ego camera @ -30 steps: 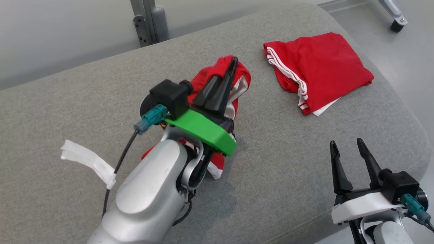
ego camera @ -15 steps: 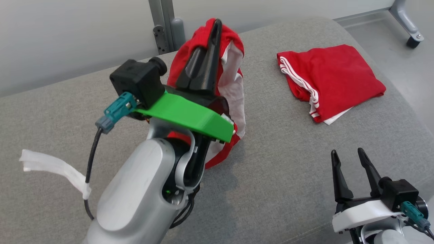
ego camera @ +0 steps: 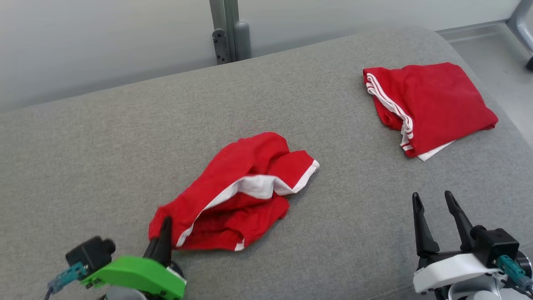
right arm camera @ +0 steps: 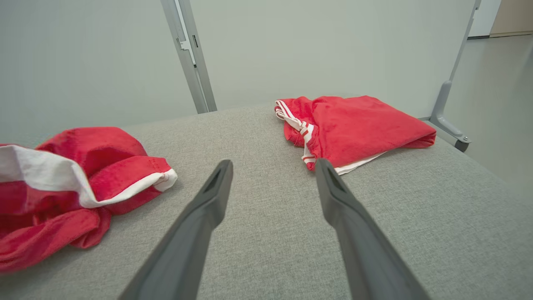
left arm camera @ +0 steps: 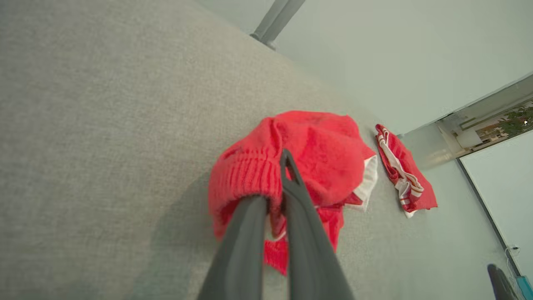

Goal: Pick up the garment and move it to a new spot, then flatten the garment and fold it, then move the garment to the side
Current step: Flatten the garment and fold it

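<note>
Left claw [ego camera: 165, 228] clenched on the ribbed near edge of the crumpled red garment [ego camera: 250, 175], which lies about midway across the grey padded surface [ego camera: 104, 146] with its white lining showing. Right claw [ego camera: 433, 199] released, fingers spread, over bare surface at the near right. A second red garment [ego camera: 433, 104], folded, lies at the far right, well apart.
</note>
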Tool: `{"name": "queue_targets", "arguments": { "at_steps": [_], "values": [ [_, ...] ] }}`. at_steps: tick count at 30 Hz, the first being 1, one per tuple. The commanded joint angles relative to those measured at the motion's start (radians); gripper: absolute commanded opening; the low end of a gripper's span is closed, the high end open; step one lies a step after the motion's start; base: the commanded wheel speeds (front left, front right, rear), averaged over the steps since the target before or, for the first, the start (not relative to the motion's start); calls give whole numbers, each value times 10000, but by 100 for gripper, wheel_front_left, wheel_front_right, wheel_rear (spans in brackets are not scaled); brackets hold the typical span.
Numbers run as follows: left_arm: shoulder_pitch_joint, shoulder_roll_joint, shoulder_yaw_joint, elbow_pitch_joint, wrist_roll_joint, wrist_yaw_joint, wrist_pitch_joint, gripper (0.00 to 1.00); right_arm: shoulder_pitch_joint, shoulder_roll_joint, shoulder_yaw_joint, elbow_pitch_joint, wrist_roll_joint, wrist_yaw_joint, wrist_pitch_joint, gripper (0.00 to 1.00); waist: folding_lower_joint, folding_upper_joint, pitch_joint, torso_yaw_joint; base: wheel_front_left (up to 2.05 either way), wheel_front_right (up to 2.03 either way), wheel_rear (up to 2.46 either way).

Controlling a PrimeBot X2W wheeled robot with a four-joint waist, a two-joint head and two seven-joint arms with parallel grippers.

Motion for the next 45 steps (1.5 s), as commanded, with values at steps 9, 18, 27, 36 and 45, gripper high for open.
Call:
{"name": "queue_targets", "arguments": {
  "at_steps": [9,18,27,36,45],
  "values": [
    [759,263,987,1955,-1975,-1862,276,0,53,-246,139,67,-207,-14,-25,100,0,0,-139,1143,0,0,0],
    [89,287,754,3104,-2111,-2804,595,100,13,-362,231,131,-190,-14,-25,100,0,0,-145,1693,0,0,0],
    [633,911,465,2930,-702,-2708,-304,100,248,-432,95,28,-206,-14,-25,100,0,0,-354,1842,0,0,0],
    [1653,898,759,2264,1381,-1784,-2501,100,533,-589,-616,-443,-330,-14,-25,100,0,0,-723,2024,0,0,0],
    [2241,-435,2577,1689,4603,-2363,-2652,100,681,-582,-911,-548,-475,-14,-24,100,0,0,-1055,1914,0,0,0]
  ]
}}
